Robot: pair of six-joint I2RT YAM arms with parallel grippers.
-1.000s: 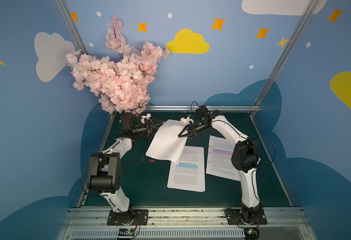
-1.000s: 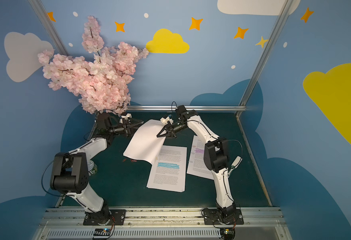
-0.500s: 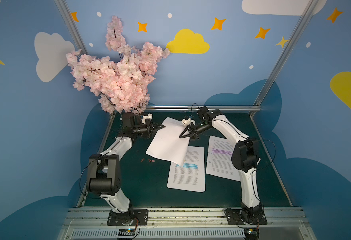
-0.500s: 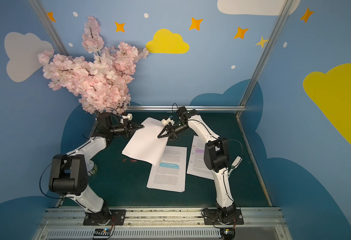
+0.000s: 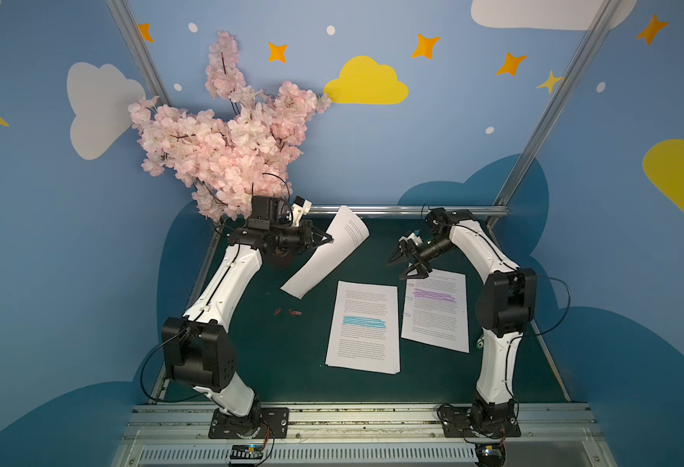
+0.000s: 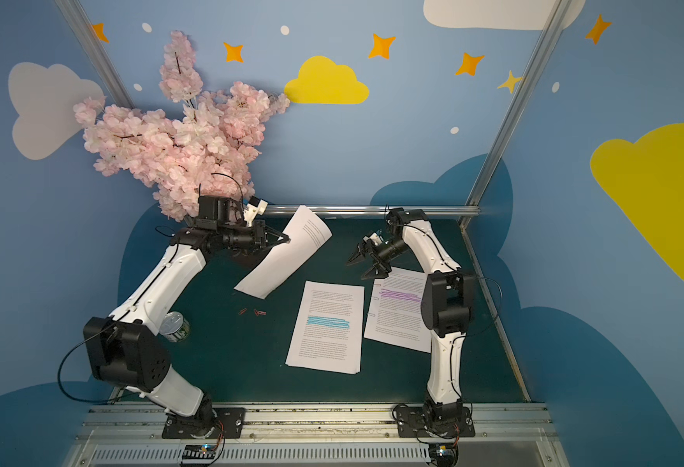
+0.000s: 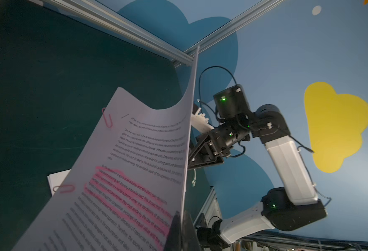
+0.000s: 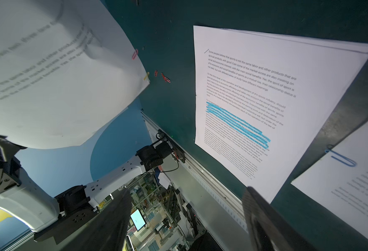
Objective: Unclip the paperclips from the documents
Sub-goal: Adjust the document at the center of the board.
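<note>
Three red clips lie loose on the surface, left of the flat blue document. Two pink clips grip the raised, curled pink document. The left claw is clenched on that document's edge. Three clips line the purple document's left edge. The right claw hangs released over its far corner.

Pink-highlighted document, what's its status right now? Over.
Left jaws shut on pink-highlighted document, held up. Right jaws open, empty. Two pink paperclips still clipped on. Nothing blocking.

Top views are evenly lit and sharp, edges bowed. Wrist views are dimmer; the right claw and lifted document blur close up.
</note>
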